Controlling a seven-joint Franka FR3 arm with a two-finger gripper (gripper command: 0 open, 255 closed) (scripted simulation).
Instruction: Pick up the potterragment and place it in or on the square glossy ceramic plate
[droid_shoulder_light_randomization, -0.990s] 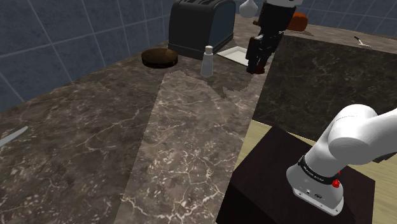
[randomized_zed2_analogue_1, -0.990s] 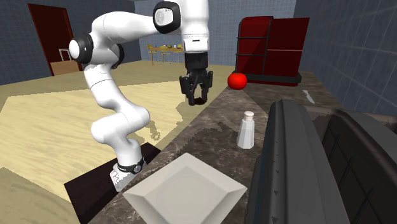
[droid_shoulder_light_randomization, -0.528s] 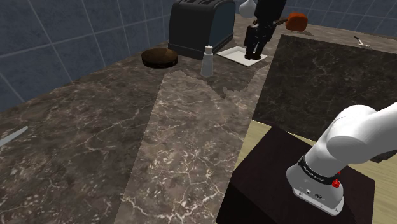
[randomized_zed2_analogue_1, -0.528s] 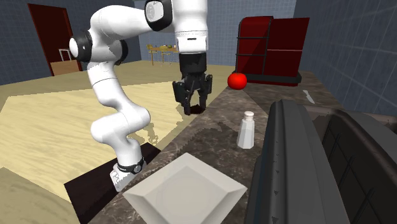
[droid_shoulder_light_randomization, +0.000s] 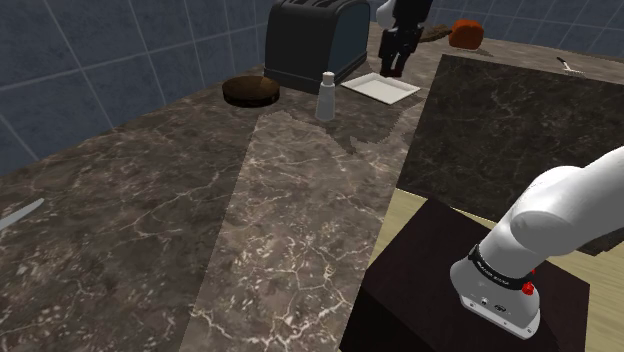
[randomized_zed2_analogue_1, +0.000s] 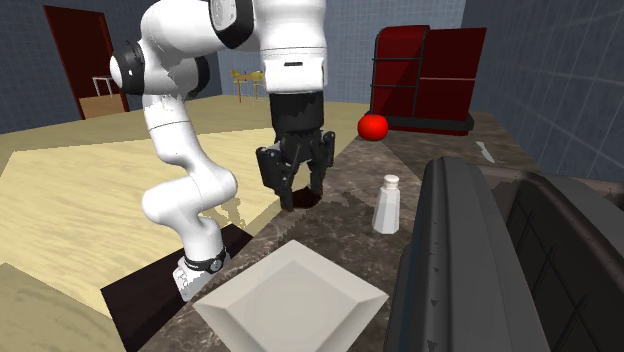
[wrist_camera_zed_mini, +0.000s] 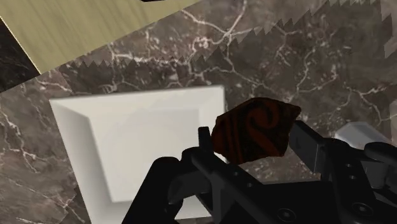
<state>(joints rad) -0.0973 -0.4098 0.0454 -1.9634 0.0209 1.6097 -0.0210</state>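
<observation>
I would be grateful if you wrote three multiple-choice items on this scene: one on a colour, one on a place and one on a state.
1. What colour is the plate?
A. Blue
B. White
C. Green

2. Where does the shaker stand?
A. On the counter by the toaster
B. On the plate
C. Atop the toaster

3. How is the tool?
A. Open and empty
B. Shut on the shaker
C. Shut on the shard

Answers:
1 B, the wrist view shows it plain white.
2 A, the shoulder view shows it upright on the counter just in front of the toaster.
3 C, the wrist view shows both fingers clasping the red-brown shard.
</observation>
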